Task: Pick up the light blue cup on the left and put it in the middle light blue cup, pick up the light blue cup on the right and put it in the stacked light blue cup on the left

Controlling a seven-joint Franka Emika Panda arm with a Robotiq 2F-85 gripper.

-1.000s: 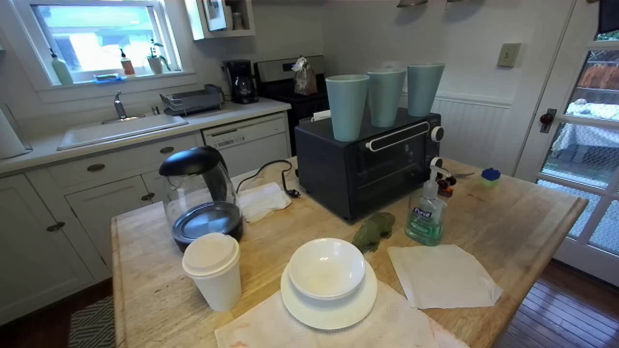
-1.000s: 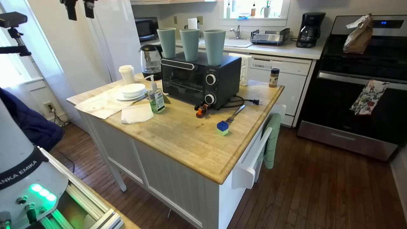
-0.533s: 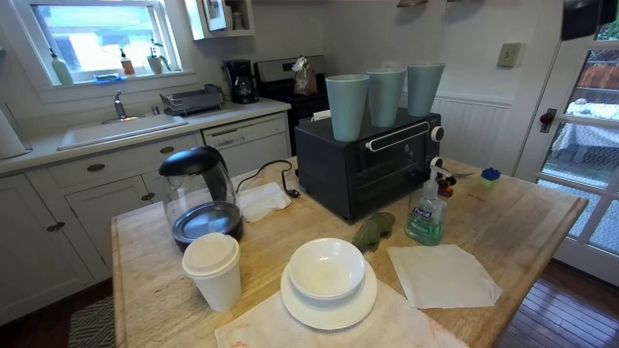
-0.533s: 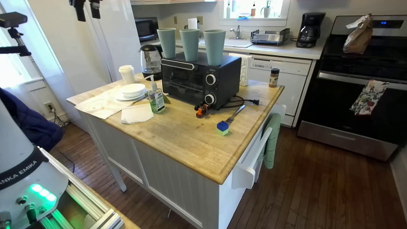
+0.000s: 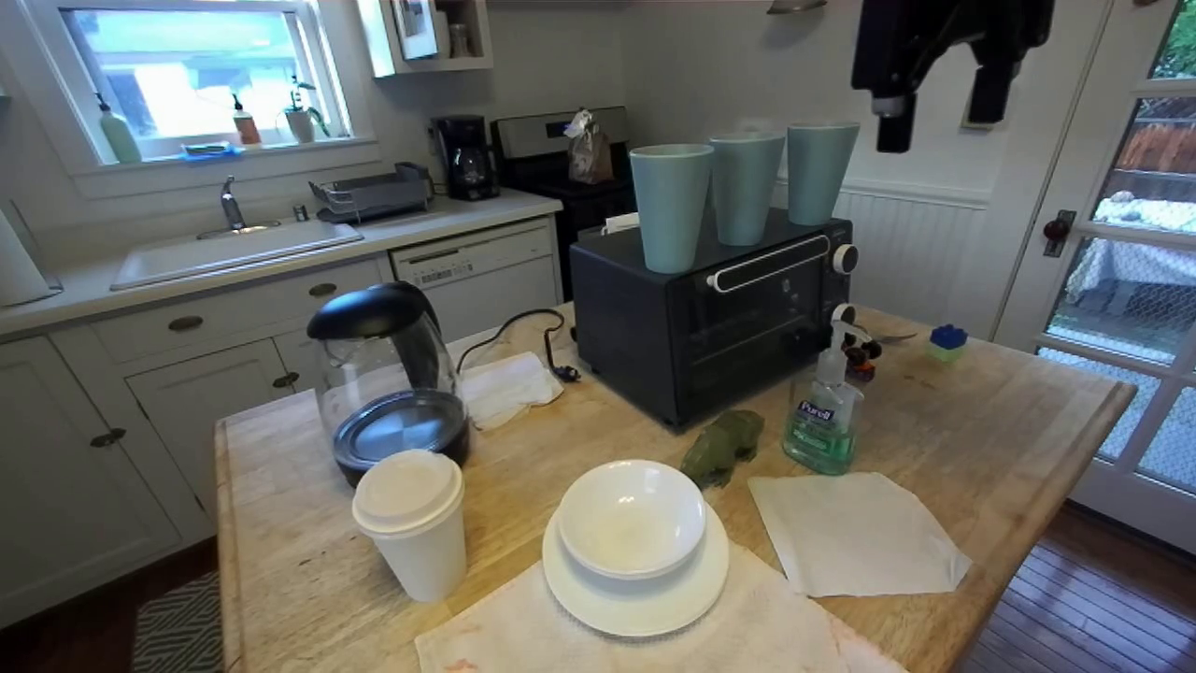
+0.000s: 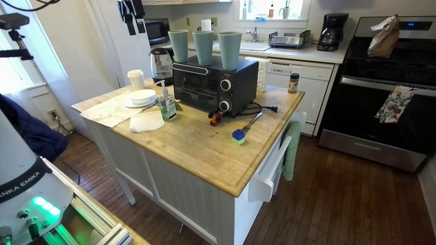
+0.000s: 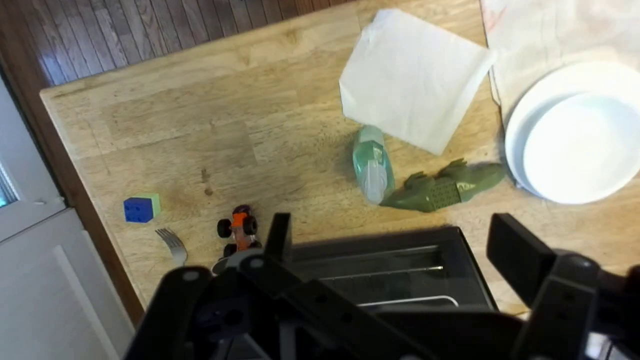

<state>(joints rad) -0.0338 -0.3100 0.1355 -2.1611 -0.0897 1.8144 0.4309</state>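
Cups (image 6: 203,48), three tapered, light-blue ones, are topping a black toaster oven (image 6: 211,84) near the far edge of the wooden worktop (image 6: 190,149) in an exterior view; a black tool (image 5: 942,121) is hanging apart, spread wide.

in both exterior views the light blue cups (image 5: 745,192) hid their inner bottoms. in an exterior view the pump bottle (image 5: 822,425) partly covered the toy car (image 5: 861,365). in the wrist view the fingers (image 7: 517,257) and linkage (image 7: 325,310) hid part of the toaster oven (image 7: 360,257); the right edge clipped the stained towel (image 7: 545,32).
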